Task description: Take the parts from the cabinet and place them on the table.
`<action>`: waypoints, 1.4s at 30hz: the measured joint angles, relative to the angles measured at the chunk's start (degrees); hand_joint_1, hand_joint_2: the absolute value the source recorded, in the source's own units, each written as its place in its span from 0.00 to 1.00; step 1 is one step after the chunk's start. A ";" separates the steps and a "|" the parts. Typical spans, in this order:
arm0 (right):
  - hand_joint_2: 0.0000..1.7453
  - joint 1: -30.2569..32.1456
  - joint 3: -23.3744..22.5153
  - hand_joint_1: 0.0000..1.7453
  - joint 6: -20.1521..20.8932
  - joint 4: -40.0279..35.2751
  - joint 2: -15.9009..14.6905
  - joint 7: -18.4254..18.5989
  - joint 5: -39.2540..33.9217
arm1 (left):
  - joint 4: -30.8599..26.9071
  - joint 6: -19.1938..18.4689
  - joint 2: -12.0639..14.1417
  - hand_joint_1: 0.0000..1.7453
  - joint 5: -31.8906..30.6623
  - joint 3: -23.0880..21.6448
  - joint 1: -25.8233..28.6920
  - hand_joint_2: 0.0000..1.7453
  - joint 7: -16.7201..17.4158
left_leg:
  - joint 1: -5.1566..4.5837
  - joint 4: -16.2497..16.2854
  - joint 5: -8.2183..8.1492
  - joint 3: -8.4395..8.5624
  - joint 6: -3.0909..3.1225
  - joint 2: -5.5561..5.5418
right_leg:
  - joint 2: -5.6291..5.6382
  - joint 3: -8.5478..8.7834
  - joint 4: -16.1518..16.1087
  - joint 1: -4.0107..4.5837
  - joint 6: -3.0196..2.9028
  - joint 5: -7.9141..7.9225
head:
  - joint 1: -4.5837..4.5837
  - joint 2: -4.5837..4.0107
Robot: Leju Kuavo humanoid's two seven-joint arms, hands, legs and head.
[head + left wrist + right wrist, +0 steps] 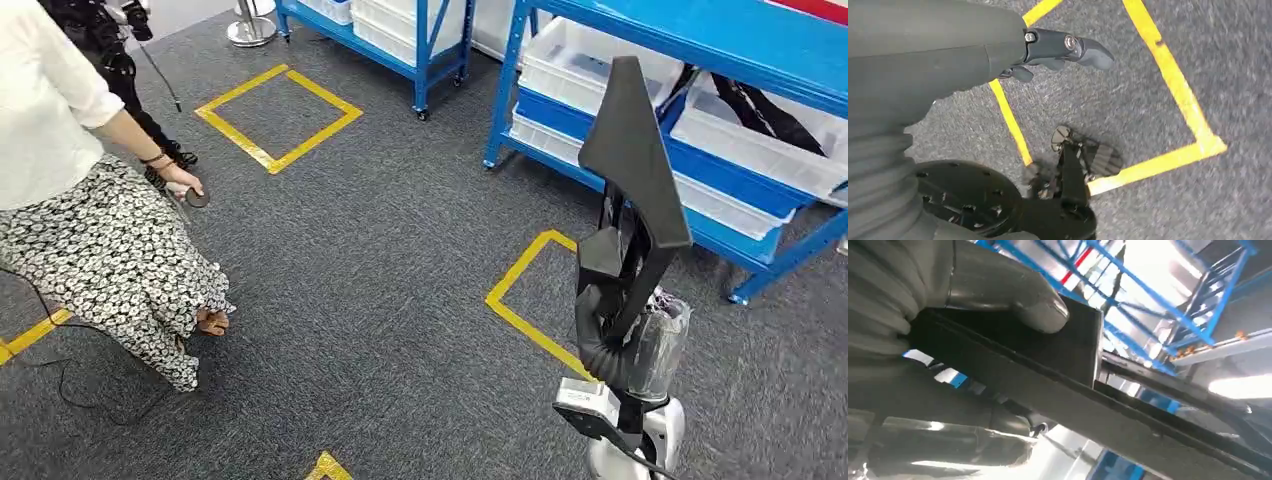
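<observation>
Right hand: the right hand (620, 355) grips a black part (628, 165), thumb (1013, 295) pressed flat on it, holding it upright over the carpet (400, 280).
Part: a long, angular black piece, its pointed tip up in front of the blue rack (700, 60).
Left hand: the left hand (1058, 50) hangs above the floor tape (1173, 85), its fingers (1088, 50) apart and holding nothing.
Rack: white bins (760, 150) sit on its low shelf.
Person: a person (70, 190) stands at the left, near a taped square (280, 118).
</observation>
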 joint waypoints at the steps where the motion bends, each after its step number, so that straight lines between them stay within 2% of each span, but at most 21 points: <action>1: 1.00 0.11 0.00 1.00 0.00 0.00 -0.16 0.02 -0.02 | 0.00 0.00 0.00 0.00 0.00 0.00 0.02 1.00 0.00 | -0.02 0.03 0.00 -0.11 0.00 -0.68 | 0.18 -2.42 4.43 -0.11 0.09 -1.42 | -0.02 -0.02; 3: 1.00 0.18 0.00 1.00 0.00 0.00 -0.31 0.04 -0.09 | 0.00 0.00 0.00 0.00 0.00 0.00 0.07 1.00 0.02 | 0.01 0.07 0.00 -0.10 -0.03 -2.00 | 0.20 -3.69 5.54 -0.36 1.15 -0.55 | 0.02 -0.02; 6: 1.00 0.14 0.00 1.00 0.00 0.00 -0.37 0.04 -0.18 | 0.09 0.00 -0.02 0.00 0.00 0.00 0.06 1.00 0.07 | 0.15 0.63 -0.25 -0.04 -0.60 -3.98 | 1.65 3.13 -9.56 -1.47 3.13 6.29 | 0.07 -0.02; 8: 1.00 0.08 0.02 1.00 0.02 0.02 -0.37 0.09 -0.09 | 0.09 0.00 0.00 0.00 0.00 0.00 0.06 1.00 0.26 | -0.33 1.36 -0.79 -0.43 -1.58 -4.87 | 2.21 4.08 -12.08 -1.32 2.32 7.19 | 0.15 -0.02; 13: 1.00 0.07 0.02 1.00 0.02 0.02 -0.37 0.09 -0.07 | 0.09 0.00 0.00 0.00 0.00 0.00 0.06 1.00 0.26 | -0.34 1.34 -0.76 -0.48 -1.65 -4.88 | 2.13 4.13 -11.97 -1.32 2.17 7.18 | 0.13 -0.02; 14: 1.00 -0.46 0.15 1.00 0.46 0.31 -0.29 0.59 0.33 | 0.09 -0.02 0.00 0.00 0.02 0.00 0.37 1.00 0.31 | 0.05 1.34 -0.41 -1.05 -2.32 -5.43 | 1.58 3.98 -11.57 -0.94 1.42 7.40 | 0.02 -0.02; 15: 1.00 -1.04 0.59 1.00 0.94 0.83 0.63 1.40 1.44 | 0.09 0.00 -0.04 0.00 0.00 0.00 0.35 1.00 -0.17 | 0.32 11.49 -6.34 -5.46 -3.25 0.20 | -0.02 4.34 -11.80 -0.90 -0.39 7.47 | -0.46 -0.02; 17: 1.00 -1.16 0.59 1.00 1.07 1.31 0.83 1.79 1.86 | 0.09 0.00 -0.04 0.00 0.00 0.00 0.35 1.00 -0.74 | 0.37 20.70 -9.47 -10.22 -3.34 0.49 | -1.37 4.33 -11.78 -0.29 -0.66 7.29 | -0.48 -0.02; 18: 1.00 -1.21 0.59 1.00 1.07 1.49 0.89 1.86 1.92 | 0.09 0.00 -0.04 0.00 0.00 0.00 0.39 1.00 -0.98 | 0.36 20.47 -8.75 -10.25 -3.17 0.49 | -1.85 4.41 -11.78 -0.07 -0.75 7.22 | -0.48 -0.02; 20: 1.00 -1.62 0.59 1.00 1.14 1.77 0.94 1.86 2.08 | 0.09 -0.20 -0.04 0.00 0.00 0.02 0.46 1.00 -1.38 | 0.10 12.88 -4.42 -6.46 -2.22 0.79 | -2.78 4.68 -11.79 0.47 -0.97 7.03 | -0.48 -0.02; 21: 1.00 -2.00 0.59 1.00 1.27 1.86 0.94 1.86 2.05 | 0.09 -0.33 -0.02 0.00 0.00 0.02 0.44 1.00 -1.55 | -0.30 7.15 -2.00 -3.32 -1.27 1.82 | -3.15 4.87 -11.81 0.69 -1.08 6.94 | -0.48 -0.02; 22: 1.00 -2.40 0.59 1.00 1.33 1.92 0.92 1.86 1.79 | 0.02 -0.42 0.07 0.00 0.00 0.02 0.38 1.00 -1.70 | -1.26 2.95 -1.63 -1.24 0.06 4.62 | -3.48 5.02 -11.84 0.61 -1.17 6.87 | -0.41 -0.02; 23: 1.00 -2.73 0.57 1.00 1.38 2.05 0.87 1.84 1.31 | 0.00 -0.72 0.31 0.00 -0.02 0.00 0.33 1.00 -1.73 | -1.48 3.06 -1.63 -1.24 0.34 4.95 | -3.96 4.90 -11.88 1.28 -0.86 6.73 | -0.04 -0.02; 25: 1.00 -2.93 0.55 1.00 1.38 2.40 0.68 1.73 0.68 | 0.04 -0.72 0.28 0.00 -0.22 0.00 0.26 1.00 -1.92 | -1.91 2.69 -1.50 -1.33 0.73 3.92 | -4.92 5.04 -12.06 0.69 -0.53 6.62 | -0.50 -0.02; 27: 1.00 -3.16 0.55 1.00 1.77 2.43 0.52 1.16 -0.31 | 0.04 -0.15 0.24 0.00 -0.50 0.00 0.27 1.00 -2.91 | -1.31 0.41 -0.27 -0.02 1.46 2.49 | -5.64 5.28 -12.71 1.70 -0.04 6.51 | -0.48 0.00; 30: 1.00 -4.95 0.57 1.00 2.56 3.23 -0.33 0.59 -1.60 | 0.07 0.92 -0.26 0.00 0.02 0.02 -0.40 1.00 -4.17 | -0.71 -1.00 0.82 0.20 1.59 1.04 | -0.47 0.79 -3.53 0.73 -0.48 2.29 | -0.05 -0.02; 33: 1.00 -5.56 0.57 1.00 2.71 4.22 -1.05 0.50 -1.81 | 0.22 0.55 -0.98 0.00 0.00 0.00 -0.68 1.00 -4.17 | -0.49 -0.90 0.96 -0.04 1.18 -1.36 | 0.19 -4.15 5.70 -0.55 0.75 0.02 | 0.05 -0.02; 36: 1.00 -6.02 0.57 1.00 2.67 4.72 -1.49 0.46 -1.97 | 0.44 0.42 -1.22 0.00 -0.07 0.02 -0.65 1.00 -3.84 | 0.38 -0.10 0.68 -0.18 -0.13 -3.53 | 0.56 1.53 -6.90 -2.20 3.85 6.09 | 0.02 -0.02; 37: 1.00 -6.21 0.59 1.00 2.60 4.81 -1.64 0.44 -2.17 | 0.44 0.46 -1.22 0.00 -0.07 0.02 -0.67 1.00 -3.65 | 0.51 0.66 0.32 -0.55 -0.74 -3.99 | 1.83 3.42 -10.92 -2.90 4.57 7.42 | 0.13 -0.02; 39: 1.00 -6.48 0.59 1.00 2.49 5.05 -1.82 0.15 -2.40 | 0.44 0.70 -1.20 0.00 -0.07 0.02 -0.66 1.00 -3.50 | 0.20 1.91 -0.46 -1.41 -2.08 -4.62 | 1.78 3.49 -10.86 -2.03 3.35 7.08 | 0.35 -0.02; 42: 1.00 -6.70 0.57 1.00 2.45 5.20 -2.01 0.11 -2.47 | 0.48 0.72 -1.20 0.00 0.02 0.02 -0.26 1.00 -3.50 | 1.02 2.17 -0.35 -1.85 -2.73 -4.98 | 1.07 3.35 -10.58 -2.27 2.11 7.44 | 0.22 -0.02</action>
